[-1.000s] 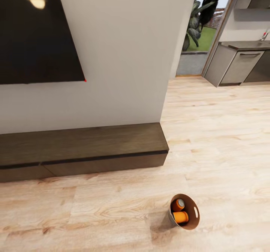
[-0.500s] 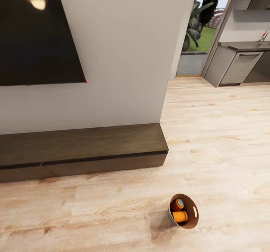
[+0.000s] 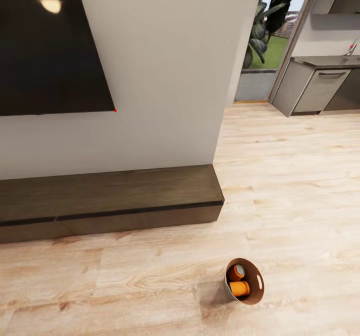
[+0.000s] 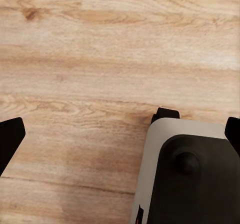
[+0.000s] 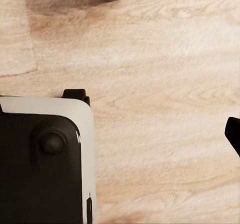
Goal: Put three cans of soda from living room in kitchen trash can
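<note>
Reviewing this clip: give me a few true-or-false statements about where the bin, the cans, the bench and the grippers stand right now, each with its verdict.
1. The tash can stands on the wood floor. True.
2. Orange soda cans lie inside the tash can. True; two are visible.
3. The tash can sits on top of the dark-wood bench. False: it is on the floor, apart from the bench.
4. The left gripper holds a can. False: its fingers are spread over bare floor.
5. Kitchen cabinets show beyond the wall's end. True.
</note>
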